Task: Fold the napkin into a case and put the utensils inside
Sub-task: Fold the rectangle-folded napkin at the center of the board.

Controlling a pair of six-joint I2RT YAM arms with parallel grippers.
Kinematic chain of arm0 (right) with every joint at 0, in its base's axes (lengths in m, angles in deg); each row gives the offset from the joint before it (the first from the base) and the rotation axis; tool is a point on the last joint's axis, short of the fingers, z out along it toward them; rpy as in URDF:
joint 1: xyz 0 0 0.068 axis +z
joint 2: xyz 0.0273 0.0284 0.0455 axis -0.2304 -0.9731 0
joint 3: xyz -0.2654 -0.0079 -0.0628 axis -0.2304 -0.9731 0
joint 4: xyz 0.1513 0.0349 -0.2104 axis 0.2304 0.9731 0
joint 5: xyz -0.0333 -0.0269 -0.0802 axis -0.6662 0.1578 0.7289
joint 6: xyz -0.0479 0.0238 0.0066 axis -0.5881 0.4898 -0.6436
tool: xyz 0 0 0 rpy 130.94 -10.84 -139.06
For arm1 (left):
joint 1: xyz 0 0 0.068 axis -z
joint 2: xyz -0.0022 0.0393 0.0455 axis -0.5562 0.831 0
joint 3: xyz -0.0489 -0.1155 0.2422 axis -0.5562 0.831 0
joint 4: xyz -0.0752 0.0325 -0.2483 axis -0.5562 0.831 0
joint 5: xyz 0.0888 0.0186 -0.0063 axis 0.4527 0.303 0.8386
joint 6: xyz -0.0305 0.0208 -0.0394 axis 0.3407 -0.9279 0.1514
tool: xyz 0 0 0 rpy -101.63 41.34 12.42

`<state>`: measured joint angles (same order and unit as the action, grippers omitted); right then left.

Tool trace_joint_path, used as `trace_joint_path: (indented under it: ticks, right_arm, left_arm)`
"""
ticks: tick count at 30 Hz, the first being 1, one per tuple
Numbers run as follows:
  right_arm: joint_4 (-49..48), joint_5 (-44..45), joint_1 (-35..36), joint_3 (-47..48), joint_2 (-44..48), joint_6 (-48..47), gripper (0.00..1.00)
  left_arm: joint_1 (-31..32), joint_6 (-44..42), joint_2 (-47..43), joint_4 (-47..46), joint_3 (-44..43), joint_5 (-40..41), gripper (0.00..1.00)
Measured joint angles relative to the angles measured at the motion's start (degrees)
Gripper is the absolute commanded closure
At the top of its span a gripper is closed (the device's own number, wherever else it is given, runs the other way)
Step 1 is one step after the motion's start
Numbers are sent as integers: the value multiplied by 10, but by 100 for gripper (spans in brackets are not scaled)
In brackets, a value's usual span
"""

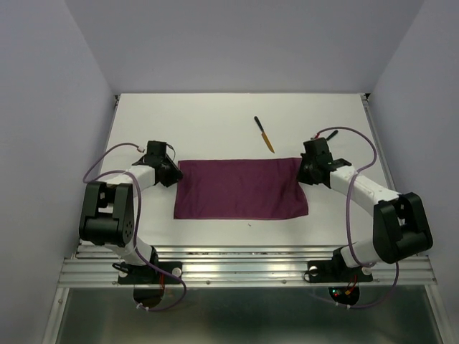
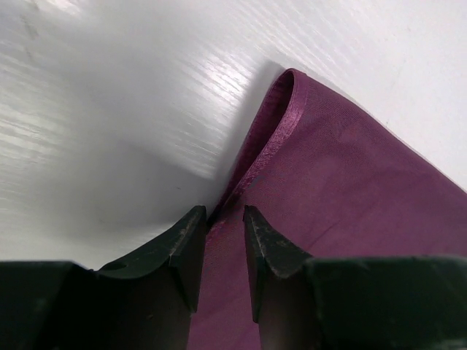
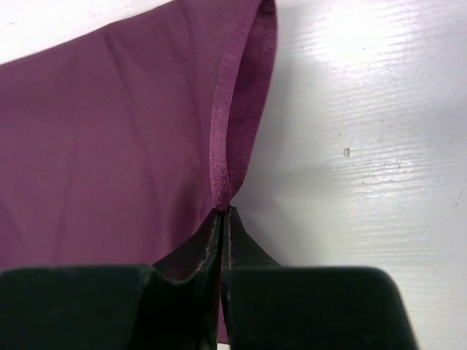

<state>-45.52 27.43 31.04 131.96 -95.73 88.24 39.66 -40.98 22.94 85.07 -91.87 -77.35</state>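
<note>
The napkin point(image 1: 240, 188) sits between both lowered arms, right gripper point(image 3: 222, 212) pinching its hem, left gripper point(image 2: 222, 213) spread astride it.

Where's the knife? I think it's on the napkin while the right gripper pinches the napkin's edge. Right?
No. The top view shows the knife on the table, beyond the napkin. The right gripper does pinch the napkin's edge.

The left arm point(image 1: 107, 211) and right arm point(image 1: 366, 190) match: white tubular links between bulky black joint housings; the left gripper point(image 1: 174, 170) and right gripper point(image 1: 302, 170) are black; 1 thin purple cable point(image 1: 85, 175) loops along each arm; black base plates point(image 1: 161, 272) sit at the near edge of the tabletop point(image 1: 215, 125); up close, the fingers point(image 2: 179, 251) are matte black wedges, scuffed and dusty at the edges.
</note>
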Motion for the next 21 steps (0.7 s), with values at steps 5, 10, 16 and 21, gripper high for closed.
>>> trace_joint_path:
  ticks: [5,10,16,21]
  right_arm:
    - [7,-12,5,15,12,1,99]
    - [14,-20,21,45,17,9,99]
    - [12,-30,75,90,4,24,99]
    - [2,-33,142,146,-58,38,99]
  left_arm:
    - [22,2,7,-20,0,-9,61]
    - [34,5,9,-26,0,-10,61]
    - [34,7,10,-28,0,-15,61]
    - [34,7,10,-29,0,-17,61]
